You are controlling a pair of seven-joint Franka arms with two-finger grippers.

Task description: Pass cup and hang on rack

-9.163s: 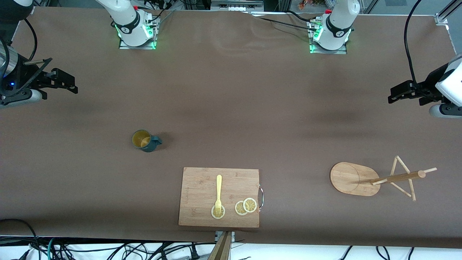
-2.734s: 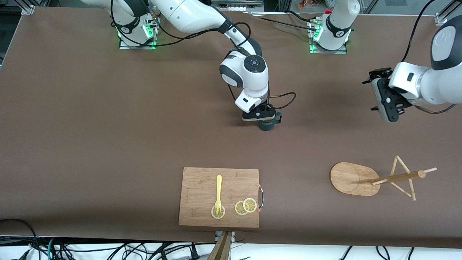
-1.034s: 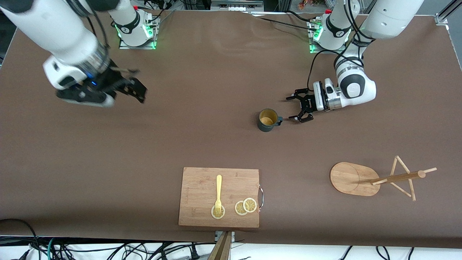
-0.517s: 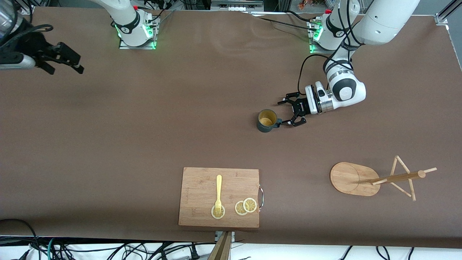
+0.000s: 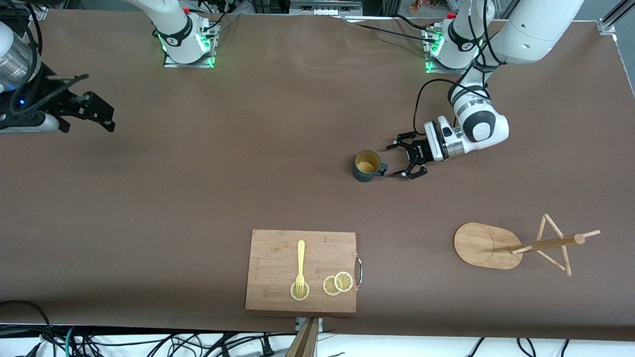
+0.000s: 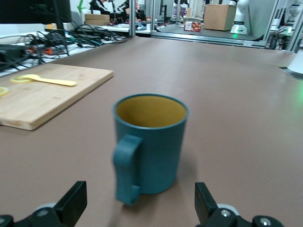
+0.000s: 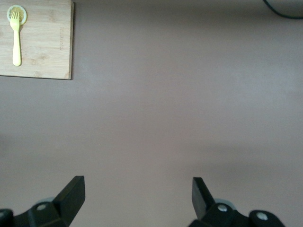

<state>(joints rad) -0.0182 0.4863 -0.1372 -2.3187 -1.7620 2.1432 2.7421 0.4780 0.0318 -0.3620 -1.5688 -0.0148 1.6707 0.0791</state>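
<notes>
The dark teal cup (image 5: 368,166) stands upright on the table's middle, its yellowish inside showing and its handle (image 5: 384,171) pointing toward the left arm's end. My left gripper (image 5: 402,159) is open and level with the cup, just beside the handle, not touching it. In the left wrist view the cup (image 6: 151,142) stands ahead of the open left gripper (image 6: 140,208), handle (image 6: 127,168) facing it. The wooden rack (image 5: 483,245) stands near the left arm's end, nearer to the camera. My right gripper (image 5: 105,116) is open and empty over bare table at the right arm's end (image 7: 137,196).
A rectangular cutting board (image 5: 278,253) lies near the table's front edge, with a yellow fork (image 5: 300,265) and lemon slices (image 5: 337,283) on it. It also shows in the right wrist view (image 7: 47,52) and in the left wrist view (image 6: 42,94).
The right arm set the cup in the table's middle and withdrew to its own end. The left gripper came in beside the handle and has just shifted slightly off it.
</notes>
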